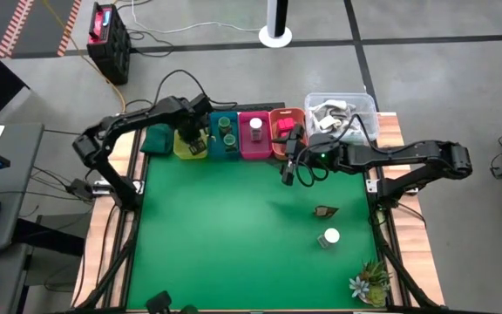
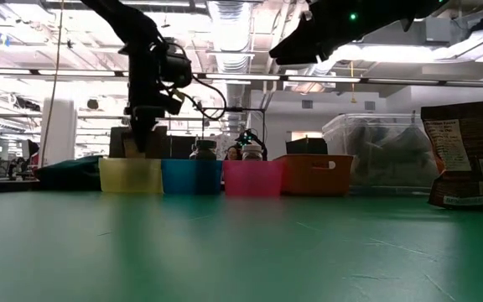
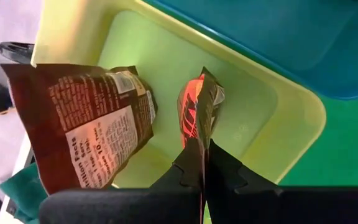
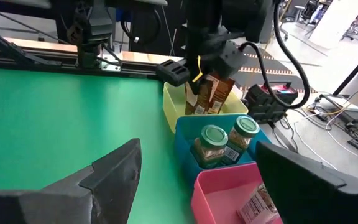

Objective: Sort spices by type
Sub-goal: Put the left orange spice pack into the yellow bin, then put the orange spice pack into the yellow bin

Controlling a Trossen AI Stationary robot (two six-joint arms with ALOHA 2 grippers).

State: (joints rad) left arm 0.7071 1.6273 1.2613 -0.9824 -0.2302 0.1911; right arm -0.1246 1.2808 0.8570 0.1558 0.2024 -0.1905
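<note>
My left gripper [image 1: 192,139] hangs over the yellow bin [image 1: 184,150] and is shut on a brown packet [image 3: 197,112]. A second brown packet [image 3: 86,134] leans inside that bin. The teal bin [image 1: 225,150] holds two green-lidded jars [image 4: 213,146]. The pink bin [image 1: 254,148] holds a white-capped jar [image 1: 255,125]. The orange bin [image 1: 279,148] holds red-pink blocks [image 1: 283,126]. My right gripper [image 1: 290,172] is open and empty above the table, in front of the orange bin. A brown packet [image 1: 325,211] and a white-capped jar [image 1: 329,237] rest on the green table. My left gripper pinches the brown packet by its upper edge [image 3: 199,144] between its two fingers, coming from above and pointing down. The packet shows edge-on and hangs below the fingers into the yellow bin. Whether its lower end touches the bin floor, I cannot tell.
A clear tub [image 1: 342,113] of grey-white pieces stands at the back right, beside the orange bin. A small spiky plant [image 1: 371,281] stands at the near right corner. A dark green cloth [image 1: 157,139] lies left of the yellow bin.
</note>
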